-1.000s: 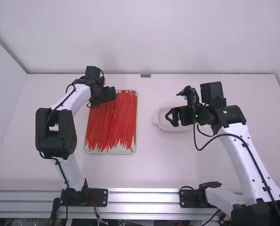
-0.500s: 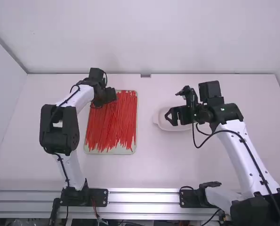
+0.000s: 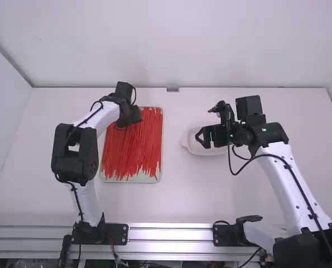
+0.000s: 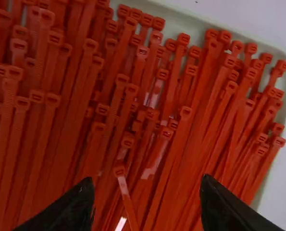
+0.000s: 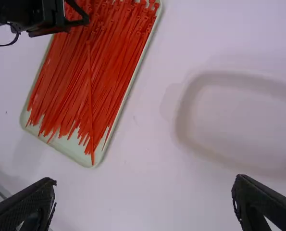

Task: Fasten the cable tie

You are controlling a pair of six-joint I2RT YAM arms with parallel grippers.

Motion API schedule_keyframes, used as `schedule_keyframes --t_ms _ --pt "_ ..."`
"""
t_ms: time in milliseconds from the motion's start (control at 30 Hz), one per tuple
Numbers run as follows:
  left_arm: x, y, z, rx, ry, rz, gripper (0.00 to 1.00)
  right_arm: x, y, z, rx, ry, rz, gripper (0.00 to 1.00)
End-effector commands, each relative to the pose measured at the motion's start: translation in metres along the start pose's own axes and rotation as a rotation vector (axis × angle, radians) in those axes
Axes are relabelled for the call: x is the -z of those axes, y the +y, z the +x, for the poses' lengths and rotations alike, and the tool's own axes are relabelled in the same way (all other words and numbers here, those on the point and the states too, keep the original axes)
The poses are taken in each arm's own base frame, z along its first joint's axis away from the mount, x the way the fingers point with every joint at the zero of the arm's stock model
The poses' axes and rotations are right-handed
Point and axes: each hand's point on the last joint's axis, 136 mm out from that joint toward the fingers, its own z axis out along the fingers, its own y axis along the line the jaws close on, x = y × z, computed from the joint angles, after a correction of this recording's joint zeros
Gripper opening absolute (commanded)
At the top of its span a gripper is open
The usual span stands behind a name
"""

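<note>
Barely started: cable ties (image 3: 133,144) all lie loose, none looped, on the tray (image 3: 129,180) at left, left gripper (image 4: 145,202) spread empty just over their far heads, right gripper (image 3: 203,138) spread empty above the white dish (image 3: 188,147); can't tell which tie is targeted.

White table (image 3: 171,187), pale-green tray (image 3: 130,179) of red cable ties (image 3: 133,142), white oval dish (image 3: 187,143) near it
</note>
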Motion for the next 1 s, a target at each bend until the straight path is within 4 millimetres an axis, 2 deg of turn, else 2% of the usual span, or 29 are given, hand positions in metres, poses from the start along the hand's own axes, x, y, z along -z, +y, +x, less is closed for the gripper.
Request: schedule_keyframes --t_ms 0,300,467,567,733,967 --pt "-0.01 0.013 0.0 0.03 -0.002 -0.064 0.56 0.004 0.003 -0.008 0.011 -0.023 -0.005 0.98" --pt "-0.032 0.016 0.011 0.053 0.042 -0.073 0.52 0.004 0.002 -0.008 0.016 -0.022 -0.001 0.98" --pt "-0.032 0.018 0.01 0.071 0.038 -0.081 0.49 0.004 0.002 -0.008 0.016 -0.022 -0.001 0.99" --pt "-0.032 0.019 0.011 0.076 0.041 -0.084 0.42 0.004 0.001 -0.008 0.017 -0.023 0.002 0.98" --pt "-0.032 0.017 0.012 0.071 0.042 -0.082 0.4 0.004 0.0 -0.01 0.018 -0.028 0.007 0.98" --pt "-0.033 0.017 0.008 0.077 0.028 -0.077 0.29 0.004 -0.002 -0.01 0.02 -0.027 0.025 0.98"
